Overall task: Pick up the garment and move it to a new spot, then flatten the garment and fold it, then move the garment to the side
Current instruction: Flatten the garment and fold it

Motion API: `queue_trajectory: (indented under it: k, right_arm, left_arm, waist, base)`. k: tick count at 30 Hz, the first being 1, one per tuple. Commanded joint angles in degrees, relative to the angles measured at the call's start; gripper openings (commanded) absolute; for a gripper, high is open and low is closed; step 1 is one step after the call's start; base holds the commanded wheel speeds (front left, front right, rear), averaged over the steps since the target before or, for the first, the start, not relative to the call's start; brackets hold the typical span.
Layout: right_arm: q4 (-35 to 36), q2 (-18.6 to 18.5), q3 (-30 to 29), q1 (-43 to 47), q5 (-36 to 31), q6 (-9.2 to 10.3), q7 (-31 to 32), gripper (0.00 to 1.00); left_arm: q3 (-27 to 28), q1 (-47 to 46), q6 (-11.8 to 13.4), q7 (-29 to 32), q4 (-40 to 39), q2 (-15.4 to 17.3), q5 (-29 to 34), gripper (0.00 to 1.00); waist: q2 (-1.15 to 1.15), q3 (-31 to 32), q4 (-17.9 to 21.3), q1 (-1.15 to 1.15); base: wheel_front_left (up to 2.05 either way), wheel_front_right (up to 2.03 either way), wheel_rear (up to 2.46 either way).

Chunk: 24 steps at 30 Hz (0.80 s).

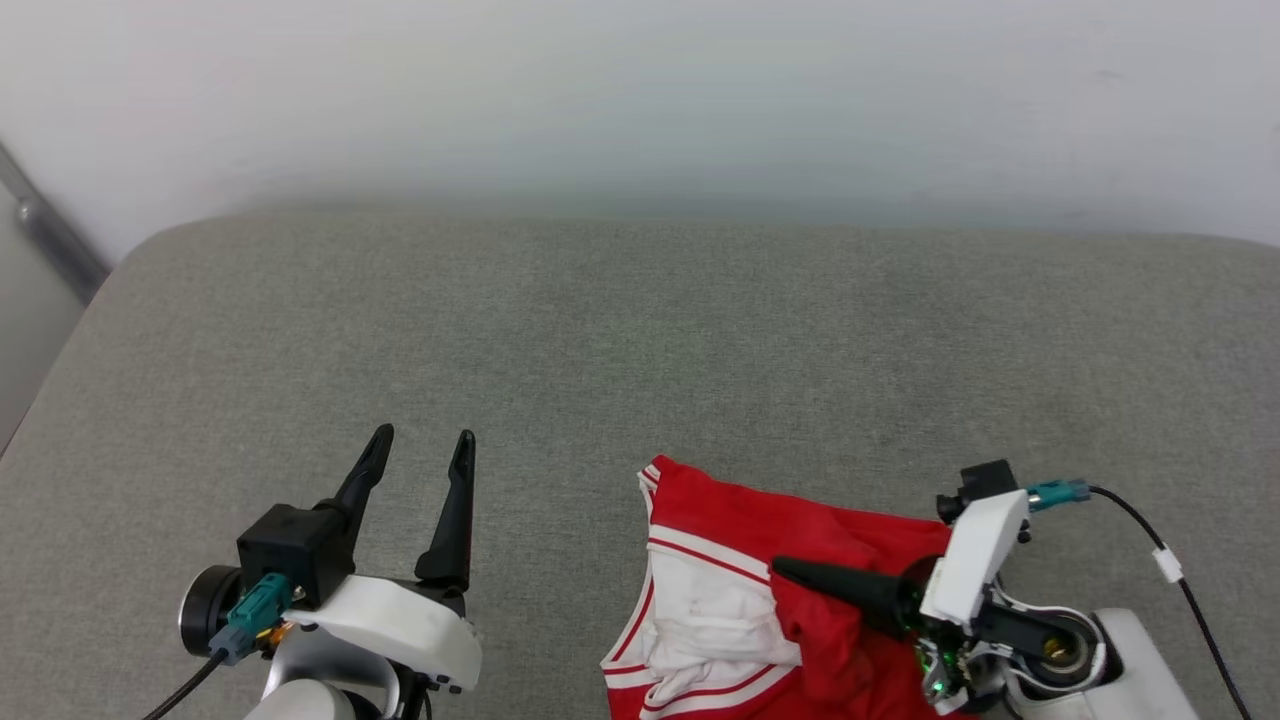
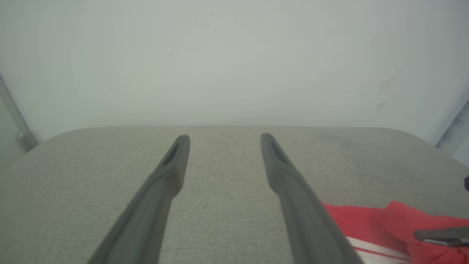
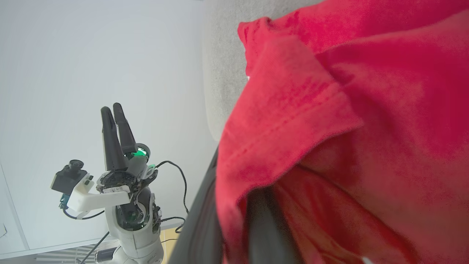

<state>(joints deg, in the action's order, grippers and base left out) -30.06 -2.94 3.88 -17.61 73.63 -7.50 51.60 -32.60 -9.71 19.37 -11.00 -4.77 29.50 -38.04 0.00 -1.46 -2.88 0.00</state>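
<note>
The garment (image 1: 760, 520), red with a white panel and striped trim, lies bunched at the near right of the grey padded surface (image 1: 600, 330). My right gripper (image 1: 785, 569) points left across it, shut on a fold of its red fabric. In the right wrist view the red garment (image 3: 348, 110) drapes over the dark fingers (image 3: 199, 220). My left gripper (image 1: 424, 434) stands open at the near left, holding nothing, well apart from the cloth. In the left wrist view the left gripper (image 2: 224, 136) has bare surface between its fingers, with the garment (image 2: 366, 216) at the lower right.
A white wall (image 1: 640, 100) rises behind the surface. A metal bar (image 1: 50, 240) runs by the rounded far-left corner. A black cable (image 1: 1180, 580) trails from my right wrist. Bare grey surface stretches across the far half and the left.
</note>
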Motion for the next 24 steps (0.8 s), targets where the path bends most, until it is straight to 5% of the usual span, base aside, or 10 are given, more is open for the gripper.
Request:
queue_trajectory:
  k: [1,4,5,6,15,24]
  right_arm:
    - [-0.44,0.05,1.83,-1.1,1.01,0.03,-1.76,0.0]
    - [-1.59,0.06,7.81,-2.66,0.9,0.03,-6.9,0.03]
    - [-2.21,0.04,9.48,-3.17,0.19,0.03,-8.49,0.35]
    - [-2.69,0.05,10.95,-3.69,-0.27,0.03,-9.91,1.0]
    - [-3.94,-0.01,20.39,-8.57,-5.15,0.03,-16.07,1.0]
    - [4.44,-7.2,30.2,-10.95,-21.32,0.03,-22.41,1.0]
  left_arm:
    - [-0.06,-0.72,-0.16,0.04,0.15,-0.44,0.28,1.0]
    - [-0.31,-1.43,-0.44,-0.02,0.42,-0.56,0.48,1.0]
    - [-0.37,-1.57,-0.58,-0.14,0.55,-0.66,0.51,1.0]
    - [-0.52,-1.71,-0.58,-0.25,0.72,-0.88,0.56,1.0]
    - [-0.75,-2.27,-0.98,-1.24,2.02,-1.82,0.31,1.0]
    - [-0.6,-1.38,-0.67,-1.8,2.82,-2.02,0.14,1.0]
  waist:
    - [0.0,-0.56,-0.82,0.0]
    - [0.0,-1.43,-1.78,0.0]
    - [0.0,-1.71,-2.01,0.0]
    - [0.0,-1.96,-2.24,0.0]
    - [0.0,-2.5,-2.59,0.0]
    - [0.0,-1.6,-1.63,0.0]
  base:
    - [0.0,0.0,0.0]
    - [0.0,0.0,0.0]
    - [0.0,0.0,0.0]
    - [0.0,0.0,0.0]
    - [0.0,0.0,0.0]
    - [0.0,0.0,0.0]
